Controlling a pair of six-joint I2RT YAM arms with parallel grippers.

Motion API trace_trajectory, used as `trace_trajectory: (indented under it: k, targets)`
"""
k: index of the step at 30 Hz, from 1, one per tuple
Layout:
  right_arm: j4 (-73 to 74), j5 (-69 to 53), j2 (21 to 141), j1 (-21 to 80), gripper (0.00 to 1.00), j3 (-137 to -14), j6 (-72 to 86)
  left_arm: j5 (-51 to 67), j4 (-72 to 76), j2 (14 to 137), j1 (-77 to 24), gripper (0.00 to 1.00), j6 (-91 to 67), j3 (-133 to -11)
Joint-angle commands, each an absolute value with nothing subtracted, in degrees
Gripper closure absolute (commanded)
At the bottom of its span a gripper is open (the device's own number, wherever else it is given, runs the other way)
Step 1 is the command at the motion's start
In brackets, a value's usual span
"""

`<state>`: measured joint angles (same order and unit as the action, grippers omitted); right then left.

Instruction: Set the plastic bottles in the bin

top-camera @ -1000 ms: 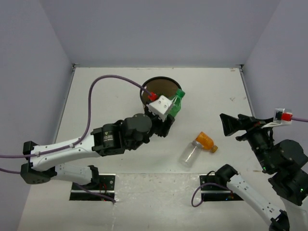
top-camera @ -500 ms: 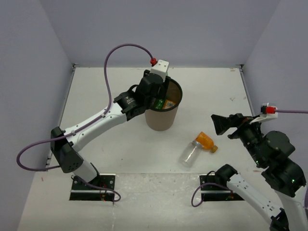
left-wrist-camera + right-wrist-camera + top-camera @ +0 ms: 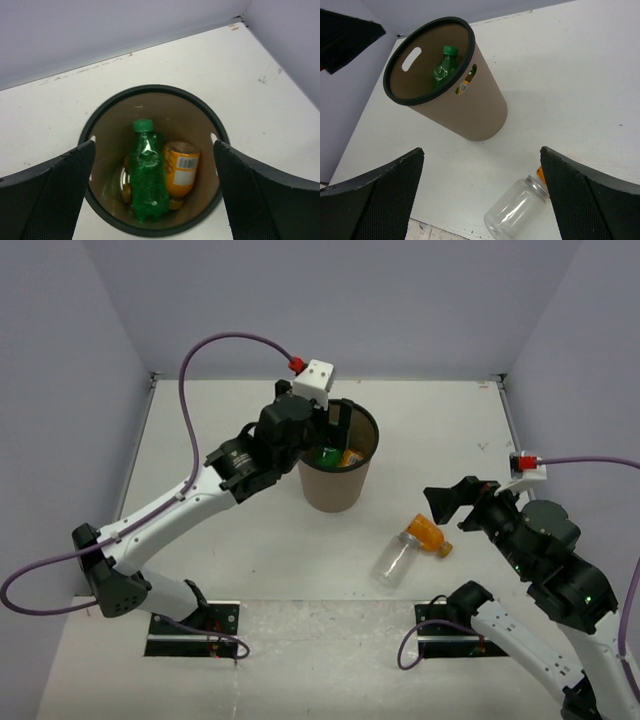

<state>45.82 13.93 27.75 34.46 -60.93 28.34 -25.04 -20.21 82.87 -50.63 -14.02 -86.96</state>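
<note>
The left arm reaches from the near left corner of the bench [image 3: 220, 560] up and over to the bin [image 3: 330, 490], with a purple cable [image 3: 200, 355] looping above it. The left tool [image 3: 154, 150] hangs directly above the bin's mouth, its two black fingers [image 3: 55, 190] spread wide to either side of the dark rim, and nothing is held between them.

The bin stands upright near the middle of the bench. Inside it a green bottle [image 3: 146, 180] lies on top of the other contents, with its green cap toward the far wall. An orange bottle [image 3: 182, 170] with a barcode label sits just beside it on the right. Something more lies under the green bottle's left side, too hidden to make out.

To the right of the bin and nearer the arms, a clear bottle [image 3: 393, 560] lies on its side on the bench. A second orange bottle [image 3: 427, 533] lies just beside its neck end; whether they touch I cannot tell.

Further right, the right tool [image 3: 445, 505] is raised above the bench near those two bottles, pointing toward the bin. Its fingers [image 3: 375, 195] stand fully apart and are empty.
</note>
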Motion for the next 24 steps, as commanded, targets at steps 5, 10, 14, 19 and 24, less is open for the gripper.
trace_trajectory:
  k: [5,10,14,19,24]
  targets:
    - [47.2,23.6,28.2,34.5,0.01,-61.9,30.4,-32.0,-21.0,75.9,-70.0,0.0,-23.7,-76.7]
    - [48.8,24.3,27.2,34.5,0.01,-63.6,30.1,-27.9,-18.6,83.3,-77.5,0.0,-30.1,-68.4]
    - [49.0,22.6,26.5,34.5,0.01,-63.1,30.1,-22.7,-18.2,91.4,-78.9,0.0,-30.8,-70.0]
    - [48.9,20.4,26.5,34.5,0.01,-61.1,29.2,-15.2,-10.9,94.8,-79.2,0.0,-30.5,-68.3]
    - [48.6,19.8,26.2,34.5,0.01,-60.6,28.7,-15.2,-10.9,101.4,-79.2,0.0,-30.7,-70.3]
